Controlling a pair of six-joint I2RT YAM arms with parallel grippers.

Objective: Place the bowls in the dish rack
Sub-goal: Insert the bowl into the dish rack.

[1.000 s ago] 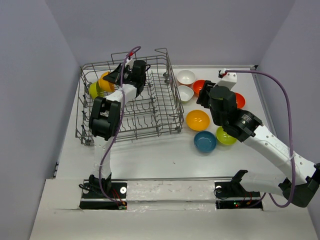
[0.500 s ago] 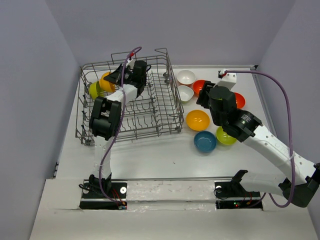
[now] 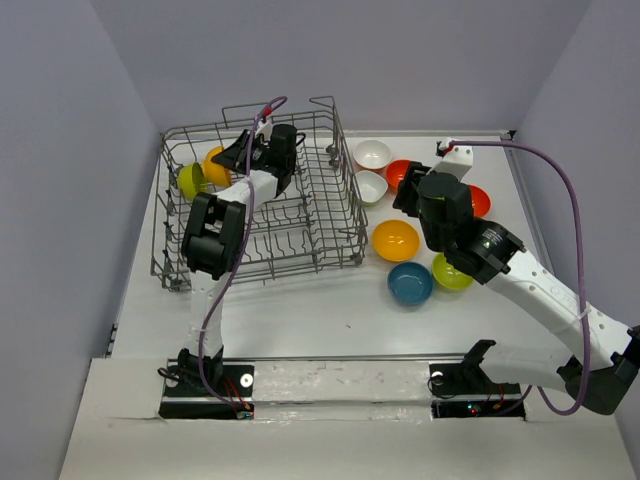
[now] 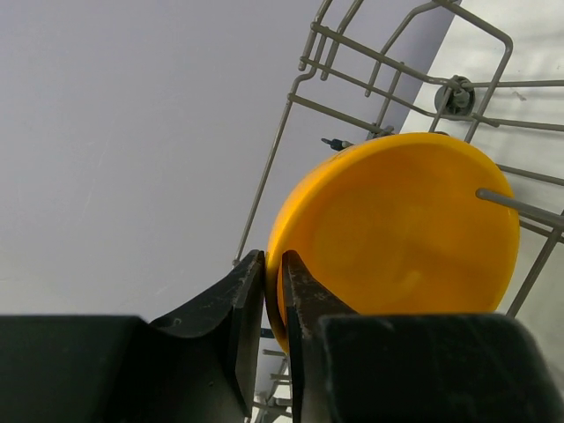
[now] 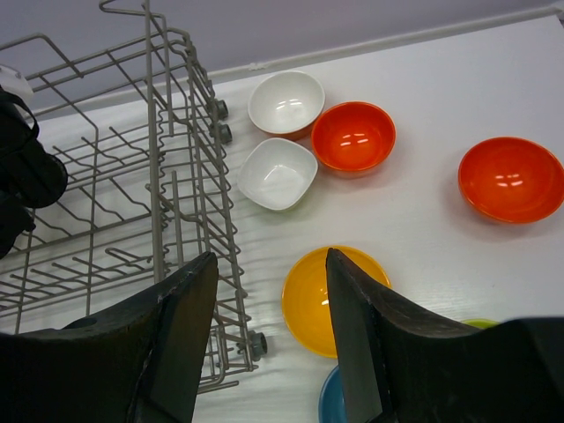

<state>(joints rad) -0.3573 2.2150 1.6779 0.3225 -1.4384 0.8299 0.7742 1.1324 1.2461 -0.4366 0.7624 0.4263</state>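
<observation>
Left fingers (image 4: 238,339) narrowly straddle the glossy orange-yellow bowl (image 4: 397,238) in the wire dish rack (image 3: 300,235), grip unclear; right fingers (image 5: 181,352) wide.

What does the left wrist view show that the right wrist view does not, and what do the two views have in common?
Only the left wrist view: an orange-yellow bowl standing on edge in the dish rack, with the fingers of the left pincer on either side of its rim. Only the right wrist view: the open right pincer above the table, two white bowls, two red-orange bowls and a second orange-yellow bowl lying beside the rack. Both: the grey wire dish rack.
</observation>
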